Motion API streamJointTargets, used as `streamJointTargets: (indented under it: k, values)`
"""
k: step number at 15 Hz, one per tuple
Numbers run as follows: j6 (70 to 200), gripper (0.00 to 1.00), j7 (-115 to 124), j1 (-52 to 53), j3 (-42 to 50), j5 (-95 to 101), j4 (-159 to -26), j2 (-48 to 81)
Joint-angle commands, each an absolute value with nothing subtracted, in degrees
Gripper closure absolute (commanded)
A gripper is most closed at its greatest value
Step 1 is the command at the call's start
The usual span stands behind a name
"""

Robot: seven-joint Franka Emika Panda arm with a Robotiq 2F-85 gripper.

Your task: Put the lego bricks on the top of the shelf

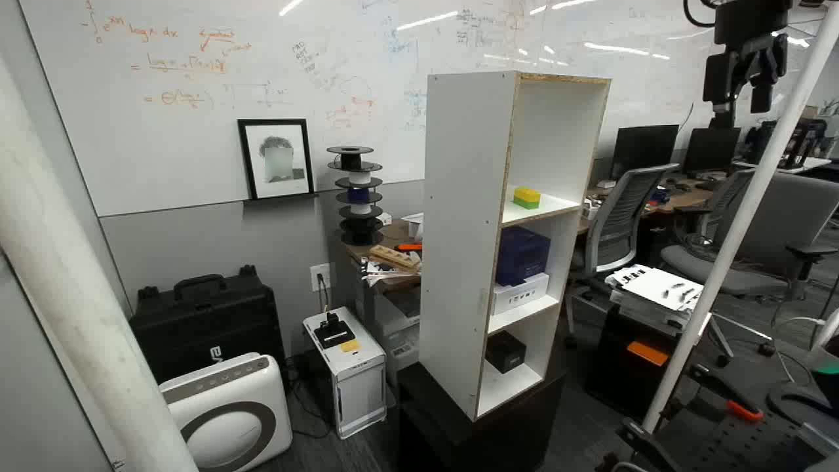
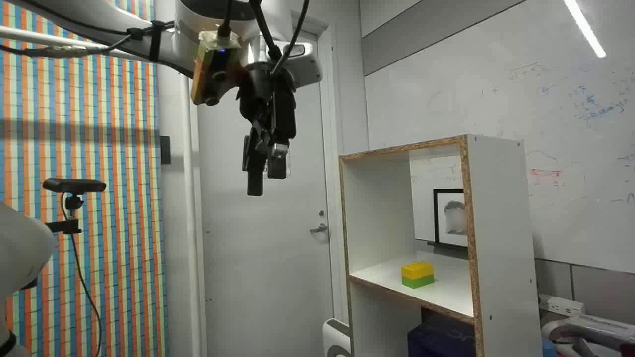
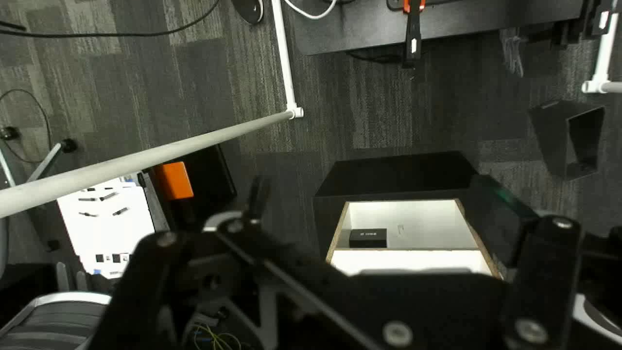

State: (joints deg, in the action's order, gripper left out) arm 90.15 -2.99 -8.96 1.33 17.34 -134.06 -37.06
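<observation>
The lego bricks, a small yellow and green block, (image 1: 526, 198) (image 2: 417, 274) sit on the floor of the top compartment of the tall white shelf (image 1: 467, 229) (image 2: 503, 223). They show in both exterior views and not in the wrist view, where the gripper covers much of the shelf (image 3: 432, 223). My gripper (image 1: 742, 110) (image 2: 266, 181) hangs with fingers down, in the air outside the open front of the shelf and apart from it. Its fingers stand apart with nothing between them; in the wrist view the gripper (image 3: 381, 204) shows widely spread fingers.
A dark blue box (image 1: 522, 255) lies on a white box (image 1: 521, 295) in the middle compartment. A small black box (image 1: 505, 352) is in the bottom one. White poles (image 1: 741, 216) (image 3: 146, 155) stand around the workspace. A whiteboard (image 1: 367, 59) is behind the shelf.
</observation>
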Motion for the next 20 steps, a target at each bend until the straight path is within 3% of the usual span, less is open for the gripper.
streamJointTargets:
  k: [1,6,14,20]
  values:
    - [89.8,0.00,-2.3,-7.3,2.5,18.0,-133.7,-37.0]
    - [92.0,0.00,-2.1,-7.1,3.1,17.3,-134.4,-37.9]
    - [129.3,0.00,5.9,-8.2,9.6,6.6,-146.7,-29.7]
    - [146.4,0.00,4.4,-6.0,9.0,-3.9,-142.8,-15.1]
